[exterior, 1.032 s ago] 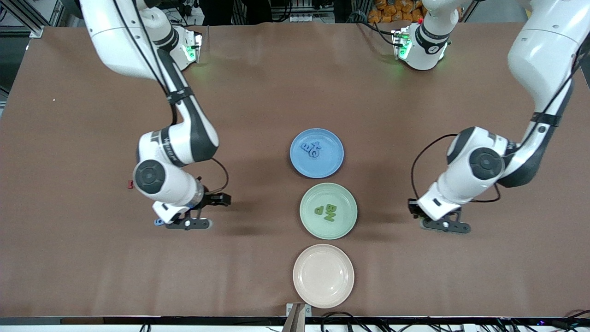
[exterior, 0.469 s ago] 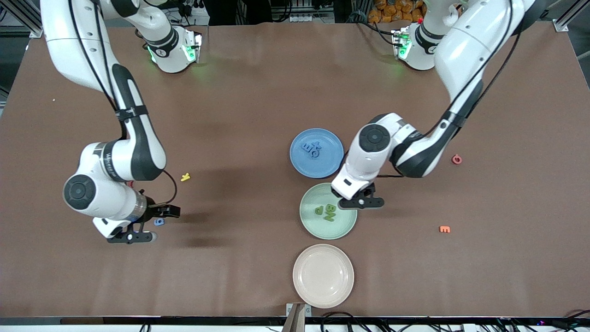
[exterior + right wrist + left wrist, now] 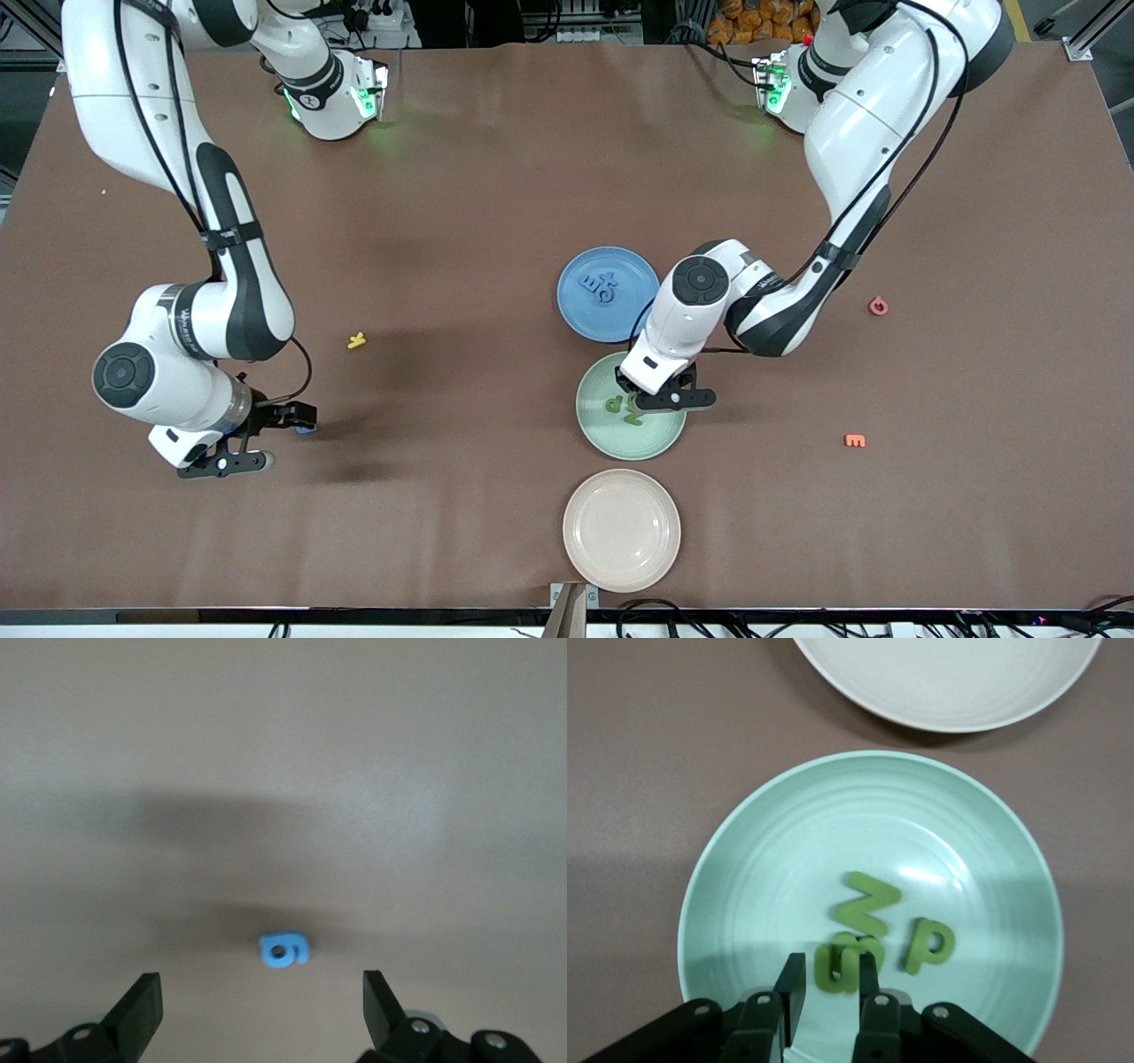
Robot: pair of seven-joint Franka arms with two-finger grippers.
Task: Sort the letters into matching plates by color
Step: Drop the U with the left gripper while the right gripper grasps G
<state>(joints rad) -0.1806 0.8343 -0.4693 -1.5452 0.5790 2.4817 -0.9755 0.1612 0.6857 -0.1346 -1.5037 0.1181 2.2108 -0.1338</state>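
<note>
Green letters [image 3: 873,930] sit in the mint green plate [image 3: 744,868] at the middle of the table: a zigzag one, a P beside it, and a third one right at the tips of the left gripper [image 3: 831,985], which hangs low over this plate. Its two fingers [image 3: 790,985] stand a narrow gap apart with that third green letter [image 3: 843,962] between their tips; whether they pinch it or have let go, I cannot tell. The blue plate [image 3: 576,315], just beside the green one and farther from the front camera, carries a small cluster of blue letters [image 3: 597,285]. The beige-pink plate [image 3: 621,530] lies nearest the camera in the same row. Toward the right arm's end, one blue letter [image 3: 284,950] lies on the bare brown table [image 3: 478,204], and the right gripper [image 3: 263,1010] hovers over it, fingers spread wide with nothing in them. A yellow letter [image 3: 356,339] lies near there, and toward the left arm's end a red letter [image 3: 877,306] and an orange letter [image 3: 855,439] lie well apart.
</note>
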